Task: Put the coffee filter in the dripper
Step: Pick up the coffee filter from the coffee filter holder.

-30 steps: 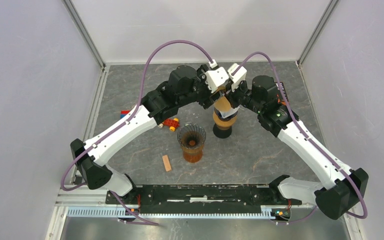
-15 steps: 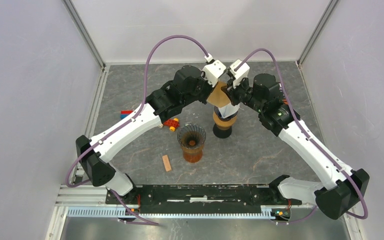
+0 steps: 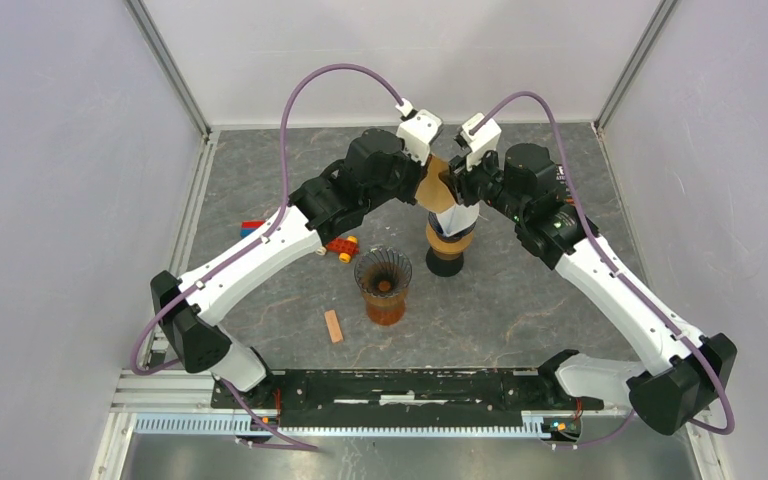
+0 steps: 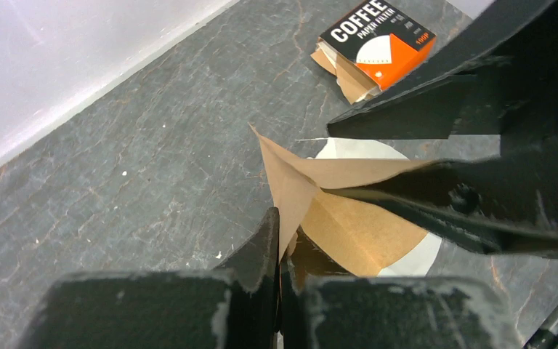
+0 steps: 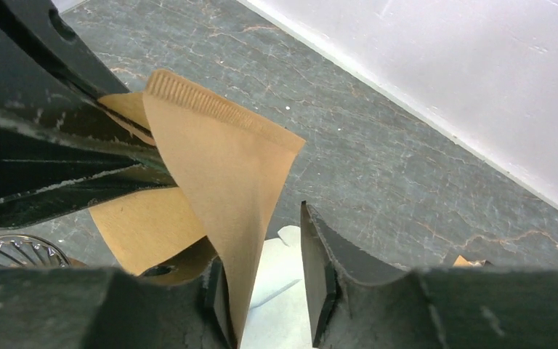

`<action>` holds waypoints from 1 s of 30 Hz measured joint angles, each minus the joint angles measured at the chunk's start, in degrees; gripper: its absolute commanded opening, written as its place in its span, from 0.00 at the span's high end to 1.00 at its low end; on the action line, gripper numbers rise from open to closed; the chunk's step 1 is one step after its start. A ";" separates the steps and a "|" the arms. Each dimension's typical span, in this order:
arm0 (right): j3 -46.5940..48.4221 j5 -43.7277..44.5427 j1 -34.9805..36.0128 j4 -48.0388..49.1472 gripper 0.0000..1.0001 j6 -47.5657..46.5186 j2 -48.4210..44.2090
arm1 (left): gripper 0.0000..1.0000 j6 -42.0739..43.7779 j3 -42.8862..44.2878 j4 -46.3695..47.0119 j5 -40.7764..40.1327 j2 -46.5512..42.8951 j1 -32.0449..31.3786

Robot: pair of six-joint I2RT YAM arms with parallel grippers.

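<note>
The brown paper cone coffee filter [image 3: 437,187] is held in the air over the far middle of the grey stone-patterned counter [image 3: 560,300], above a black-footed stand [image 3: 447,262]. One edge of it is pinched by the left gripper [image 4: 279,243], whose fingers are pressed flat together on the paper. The right gripper [image 5: 261,254] is set against the same filter from the other side. Its fingers [image 5: 320,276] are seen narrowly apart, with the paper lying along one of them and not clamped. The filter's folded walls are partly spread.

The ribbed clear glass dripper [image 3: 383,278] stands on the counter at about 7 o'clock of the filter, well apart from it, and no paper is seen in it. The lifting is therefore judged done and the opening of the cone under way. The carry to the dripper, the seating point-down and the release are left.

An orange-and-black filter box [image 4: 374,33] lies at 1 o'clock in the left wrist view. Coloured toy bricks [image 3: 340,245] lie at 10 o'clock of the dripper, and a small tan block [image 3: 333,325] at 8 o'clock.
</note>
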 measured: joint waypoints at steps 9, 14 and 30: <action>1.86 -0.11 0.00 0.02 0.44 4.50 2.64 | 0.98 -7.76 0.04 0.74 -5.88 0.00 0.17; 2.56 -1.62 -0.42 0.26 0.42 8.57 3.58 | 0.98 -13.29 -0.02 1.55 -7.63 -0.37 1.38; -0.31 -12.57 -5.22 5.42 0.49 20.90 3.67 | 0.98 -25.38 -2.27 3.48 -5.86 -2.49 4.63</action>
